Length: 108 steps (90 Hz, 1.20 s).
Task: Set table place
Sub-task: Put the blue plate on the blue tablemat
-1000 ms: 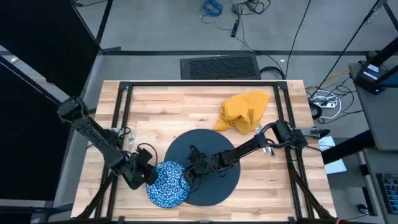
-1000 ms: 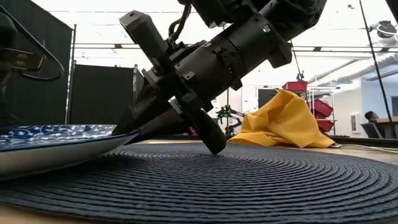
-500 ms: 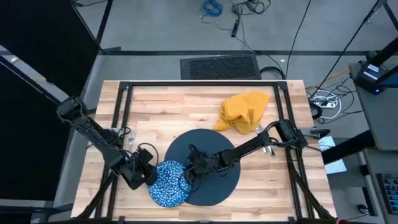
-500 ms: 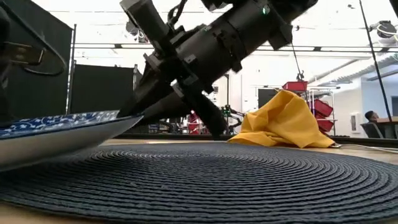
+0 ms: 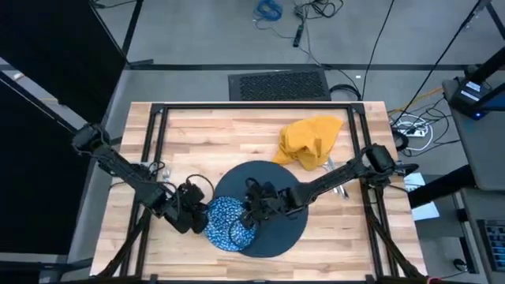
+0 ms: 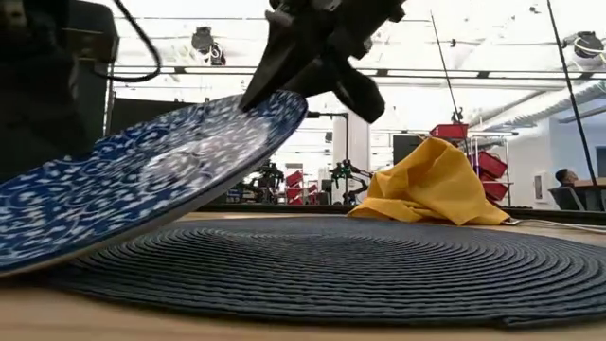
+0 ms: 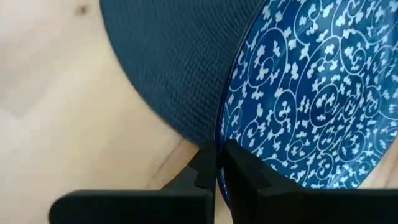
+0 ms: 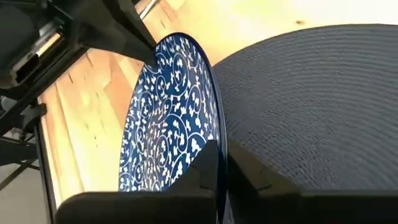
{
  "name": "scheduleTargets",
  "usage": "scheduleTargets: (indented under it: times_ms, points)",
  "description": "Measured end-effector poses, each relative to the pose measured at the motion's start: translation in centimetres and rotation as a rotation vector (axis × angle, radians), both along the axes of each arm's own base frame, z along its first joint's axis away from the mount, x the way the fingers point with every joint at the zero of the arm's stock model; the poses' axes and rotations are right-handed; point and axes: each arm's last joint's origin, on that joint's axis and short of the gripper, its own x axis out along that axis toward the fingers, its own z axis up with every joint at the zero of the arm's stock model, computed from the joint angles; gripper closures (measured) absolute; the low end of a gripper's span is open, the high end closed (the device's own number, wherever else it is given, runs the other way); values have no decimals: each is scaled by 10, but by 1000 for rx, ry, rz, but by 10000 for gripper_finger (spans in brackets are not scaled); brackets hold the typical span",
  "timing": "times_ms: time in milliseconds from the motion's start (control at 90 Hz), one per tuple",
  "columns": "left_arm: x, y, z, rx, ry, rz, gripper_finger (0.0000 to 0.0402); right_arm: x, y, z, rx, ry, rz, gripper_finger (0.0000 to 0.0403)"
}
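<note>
Now, from above: blue-and-white dish [image 5: 226,222] shifted onto the round dark placemat [image 5: 272,207], pinched between left gripper [image 5: 200,217] and right gripper [image 5: 249,222]. Low down: dish [image 6: 142,185] tilted steeper than before, far rim raised. Left wrist: fingers [image 7: 202,168] clamp its rim. Right wrist: fingers [image 8: 208,165] grasp the opposite rim.

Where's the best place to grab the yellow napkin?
Pinch the napkin at its raised peak, coming down from above. It sits heaped, not flat, beyond the round mat, so the peak offers loose cloth. Both tools, left and right, currently hold the blue dish.
</note>
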Motion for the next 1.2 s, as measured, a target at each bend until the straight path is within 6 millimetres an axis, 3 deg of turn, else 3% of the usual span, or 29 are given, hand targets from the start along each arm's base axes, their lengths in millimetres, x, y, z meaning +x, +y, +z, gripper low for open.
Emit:
scheduleTargets:
  times_ms: [178, 400, 567, 978, 1200]
  points:
    - [11, 11, 11, 82, 7, -28, 401, -11, 1, 11, 5, 31, -32, 401]
    - [34, 23, 20, 73, -122, -38, 401, -38, 13, 23, 3, 108, -102, 401]
    - [49, 31, 22, 55, -181, -58, 401, -52, 24, 21, 38, 158, -171, 401]
    - [100, 39, -17, -33, -252, -146, 400, -82, 45, 6, 74, 256, -307, 402]
    - [107, 52, -25, -47, -231, -155, 400, -79, 37, -9, 27, 315, -366, 401]
